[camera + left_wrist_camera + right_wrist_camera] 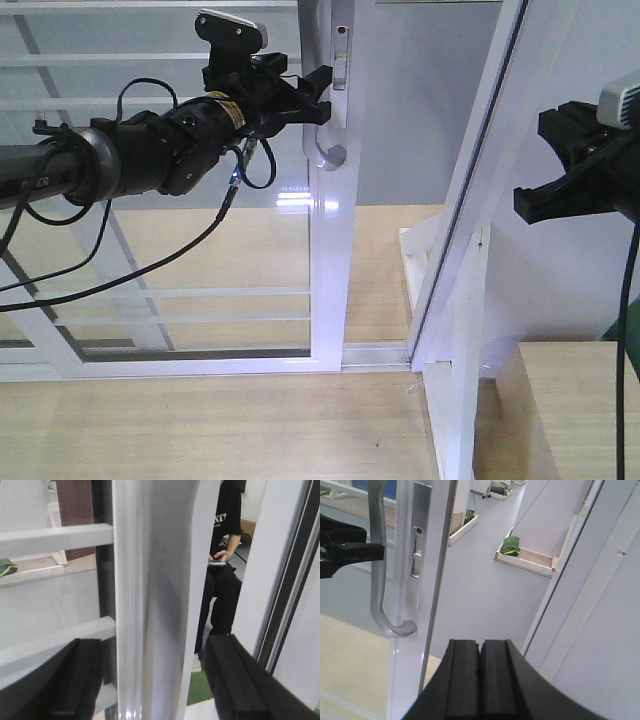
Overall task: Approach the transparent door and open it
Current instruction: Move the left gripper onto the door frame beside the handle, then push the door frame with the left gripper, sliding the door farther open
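The door (pixel 335 260) stands straight ahead, with its handle stile at mid-view. The left gripper (pixel 321 94) is spread open, one finger on each side of the curved handle (pixel 320 150). The right gripper (pixel 480 647) has its fingers pressed together and hangs well right of the door.

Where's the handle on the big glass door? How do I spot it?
Find the tall glass door with white frame and thin white bars. On its right-hand upright hangs a long silver handle, beside a flat lock plate with a red dot. Only the handle curls into a hook at the bottom.
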Robot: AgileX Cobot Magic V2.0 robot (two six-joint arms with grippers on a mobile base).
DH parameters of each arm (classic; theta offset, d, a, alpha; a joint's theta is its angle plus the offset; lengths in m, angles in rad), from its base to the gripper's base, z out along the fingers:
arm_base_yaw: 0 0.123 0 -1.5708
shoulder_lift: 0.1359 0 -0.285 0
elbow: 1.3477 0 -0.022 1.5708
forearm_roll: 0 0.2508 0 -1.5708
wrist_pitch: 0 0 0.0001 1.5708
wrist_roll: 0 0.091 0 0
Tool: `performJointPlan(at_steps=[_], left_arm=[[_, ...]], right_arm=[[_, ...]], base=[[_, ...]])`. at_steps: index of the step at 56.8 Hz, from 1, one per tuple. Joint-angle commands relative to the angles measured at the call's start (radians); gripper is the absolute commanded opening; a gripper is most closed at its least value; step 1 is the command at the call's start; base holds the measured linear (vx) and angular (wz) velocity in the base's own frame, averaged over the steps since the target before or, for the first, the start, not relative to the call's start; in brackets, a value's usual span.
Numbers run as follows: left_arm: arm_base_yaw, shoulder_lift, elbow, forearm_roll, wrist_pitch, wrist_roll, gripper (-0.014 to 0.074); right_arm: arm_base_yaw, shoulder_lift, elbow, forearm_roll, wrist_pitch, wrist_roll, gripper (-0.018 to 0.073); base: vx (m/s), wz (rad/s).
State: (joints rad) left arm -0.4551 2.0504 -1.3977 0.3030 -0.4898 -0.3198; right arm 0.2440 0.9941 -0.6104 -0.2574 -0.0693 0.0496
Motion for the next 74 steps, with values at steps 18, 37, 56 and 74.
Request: performJointPlan(at_steps=[18,37,56,74], left_arm=[[-0.038,-0.039,-0.057,-0.021,-0.081,0.004,0.0533],[-0.043,-0.003,-0.081,-0.208,-0.078,0.156,0.0533],[-0.045,0.004,-0.090,-0.231,-0.103,0.174,0.0489],[-0.067,0.004,-0.090,-0.230,-0.144,0.175,0.0234]], right_arm=[[-0.007,-0.016,-0.030,-0.001,-0.069,-0.023,-0.0001],[-0.007,-0.016,-0.030,-0.001,-0.069,-0.031,-0.0001],[-0.007,-0.016,-0.030,-0.001,-0.069,-0.039,-0.0001],[-0.007,-0.016,-0.030,-0.001,-0.069,-0.044,-0.0001]], base=[[0.00,0.00],[0.00,0.00],[0.00,0.00],[0.00,0.00]])
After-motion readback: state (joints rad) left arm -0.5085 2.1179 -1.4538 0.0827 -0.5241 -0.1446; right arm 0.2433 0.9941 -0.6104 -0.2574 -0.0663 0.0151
